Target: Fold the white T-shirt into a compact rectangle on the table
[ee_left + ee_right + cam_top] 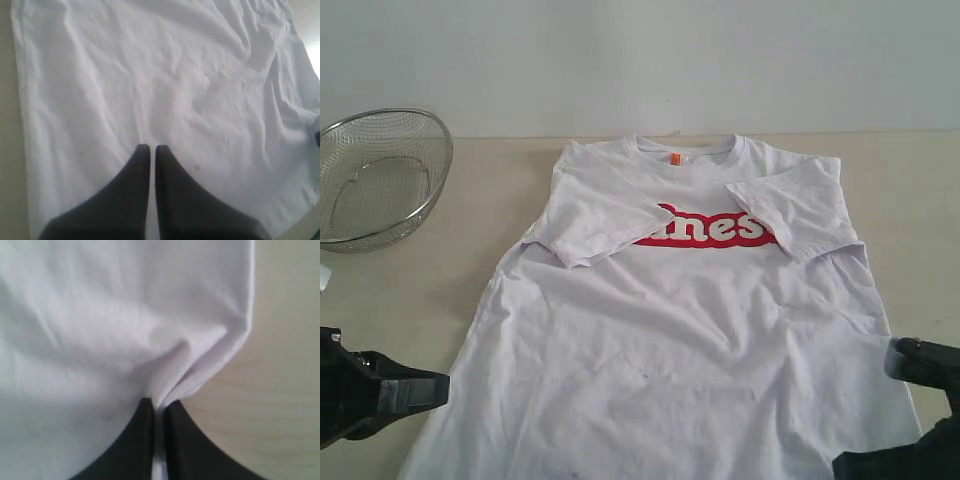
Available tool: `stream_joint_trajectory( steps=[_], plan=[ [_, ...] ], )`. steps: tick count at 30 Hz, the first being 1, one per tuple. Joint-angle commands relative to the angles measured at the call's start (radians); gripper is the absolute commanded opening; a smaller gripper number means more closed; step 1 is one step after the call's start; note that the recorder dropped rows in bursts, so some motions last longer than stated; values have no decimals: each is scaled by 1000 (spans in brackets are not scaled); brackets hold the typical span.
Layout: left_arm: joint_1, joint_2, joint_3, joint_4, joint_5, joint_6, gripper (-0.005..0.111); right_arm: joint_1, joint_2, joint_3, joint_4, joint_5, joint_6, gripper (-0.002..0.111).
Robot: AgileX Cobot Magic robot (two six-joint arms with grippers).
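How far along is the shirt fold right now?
Done: both sleeves of the white cotton T-shirt lie folded over its red-lettered chest. In hand: right gripper pinches its edge; left gripper is shut, grip unclear. Left: body folds; it lies full-length on the beige table.

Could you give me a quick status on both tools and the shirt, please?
Left tool shut over shirt, no pinch visible. Right tool shut on shirt's edge. Sleeves folded in, body flat. Basket far left, apart from shirt.
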Motion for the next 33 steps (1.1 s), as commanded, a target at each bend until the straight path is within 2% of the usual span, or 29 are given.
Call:
stream_joint_trajectory(
  steps=[1,10,18,26,33],
  plan=[
    [-6,-2,3,-5,-26,13,5,-1,-2,-55,11,3,-46,0],
    [-6,-2,3,-5,-94,15,5,-1,-2,-191,1,-8,-53,0],
    [-6,-2,-1,-19,-90,15,5,-5,-1,-282,-103,-130,-28,0],
    [-6,-2,-7,-22,-86,63,5,-197,82,-377,-158,-150,2,0],
    [-6,-2,-33,-22,-95,70,5,-212,235,-560,-154,-119,-89,0]
  ],
)
